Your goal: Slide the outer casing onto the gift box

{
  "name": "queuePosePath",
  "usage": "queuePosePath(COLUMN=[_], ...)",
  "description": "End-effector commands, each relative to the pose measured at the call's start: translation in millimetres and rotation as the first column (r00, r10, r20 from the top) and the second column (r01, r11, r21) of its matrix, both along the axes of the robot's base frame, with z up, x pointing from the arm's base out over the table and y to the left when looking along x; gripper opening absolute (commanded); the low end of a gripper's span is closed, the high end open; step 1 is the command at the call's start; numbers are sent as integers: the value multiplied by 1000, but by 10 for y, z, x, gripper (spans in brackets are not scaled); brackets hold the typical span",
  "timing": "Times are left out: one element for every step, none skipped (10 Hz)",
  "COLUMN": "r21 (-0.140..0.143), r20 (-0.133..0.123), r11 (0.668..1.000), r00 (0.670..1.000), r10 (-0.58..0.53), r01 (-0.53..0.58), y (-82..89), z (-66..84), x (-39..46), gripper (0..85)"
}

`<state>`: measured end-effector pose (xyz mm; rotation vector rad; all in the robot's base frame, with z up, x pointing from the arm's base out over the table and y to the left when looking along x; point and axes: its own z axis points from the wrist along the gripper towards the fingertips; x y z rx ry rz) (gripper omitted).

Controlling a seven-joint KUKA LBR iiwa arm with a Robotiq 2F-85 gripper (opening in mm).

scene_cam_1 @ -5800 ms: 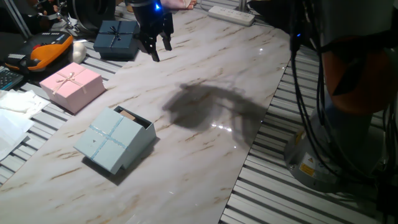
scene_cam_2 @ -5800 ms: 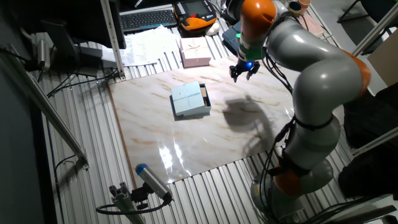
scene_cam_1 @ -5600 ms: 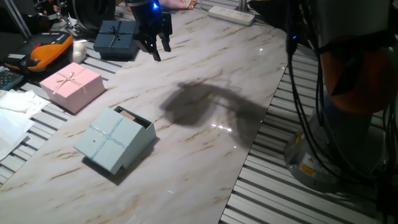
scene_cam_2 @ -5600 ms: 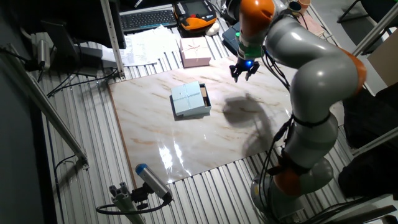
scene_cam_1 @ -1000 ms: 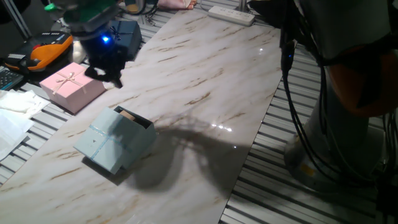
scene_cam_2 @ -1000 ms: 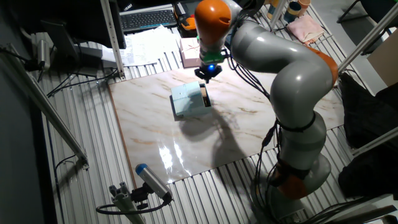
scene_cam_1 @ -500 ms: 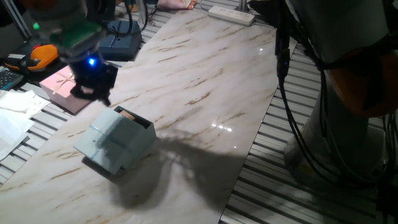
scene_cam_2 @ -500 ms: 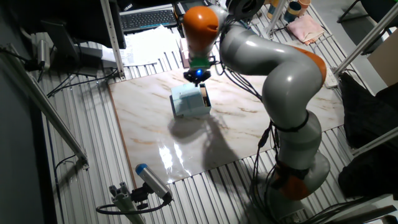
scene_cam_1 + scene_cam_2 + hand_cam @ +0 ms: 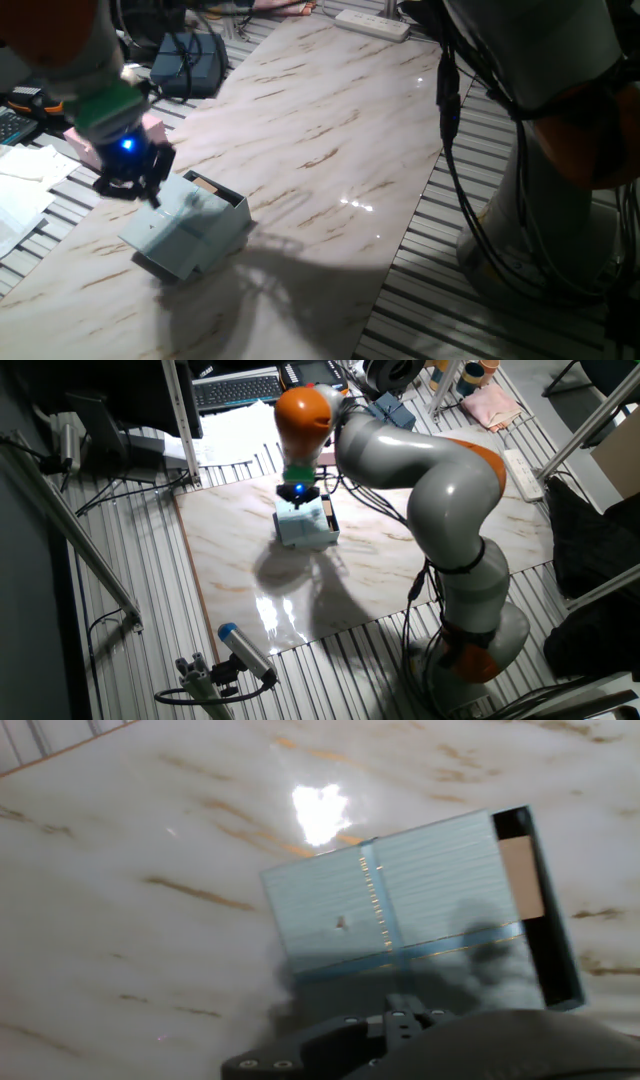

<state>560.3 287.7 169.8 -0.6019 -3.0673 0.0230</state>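
The pale blue outer casing [image 9: 180, 235] lies on the marble table with crossed ribbon lines on top; it also shows in the other fixed view [image 9: 300, 528] and the hand view [image 9: 400, 895]. The gift box [image 9: 214, 188] sticks partly out of the casing's far end, a tan-brown thing showing [image 9: 520, 875] [image 9: 328, 516] inside it. My gripper [image 9: 130, 192] hangs just above the casing's left far edge, with fingers shut and nothing in them [image 9: 297, 503]. The hand view shows only the hand's body, not the fingertips.
A pink box [image 9: 152, 126] sits behind my gripper, mostly hidden by the arm. A dark navy box [image 9: 195, 60] is at the back left. A power strip [image 9: 372, 22] lies at the far table edge. Papers [image 9: 25, 165] and a keyboard [image 9: 235, 390] lie off the marble.
My gripper has moved from the far side of the table, past the pink box, down to the casing's edge. The casing and gift box have not moved.
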Motion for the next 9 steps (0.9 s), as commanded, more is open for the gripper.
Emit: queuePosePath(r21=[-2,1,-8,-20,-20,-21,-19,-15,-16], r20=[4,13,20,25,28,27,30,37,43], r11=[1000,1000,1000,1000,1000,1000,1000,1000,1000], r00=[1000,1000,1000,1000,1000,1000,999,999,999], r10=[-3,-11,-11,-10,-12,-7,-10,-12,-13], r01=[3,11,11,11,12,8,11,12,14], y=[204,232,255,274,279,281,290,300,312], z=[-37,-96,-148,-196,-230,-275,-316,-354,-396], x=[4,8,8,11,27,54,68,74,76], gripper=[0,0,0,0,0,0,0,0,0])
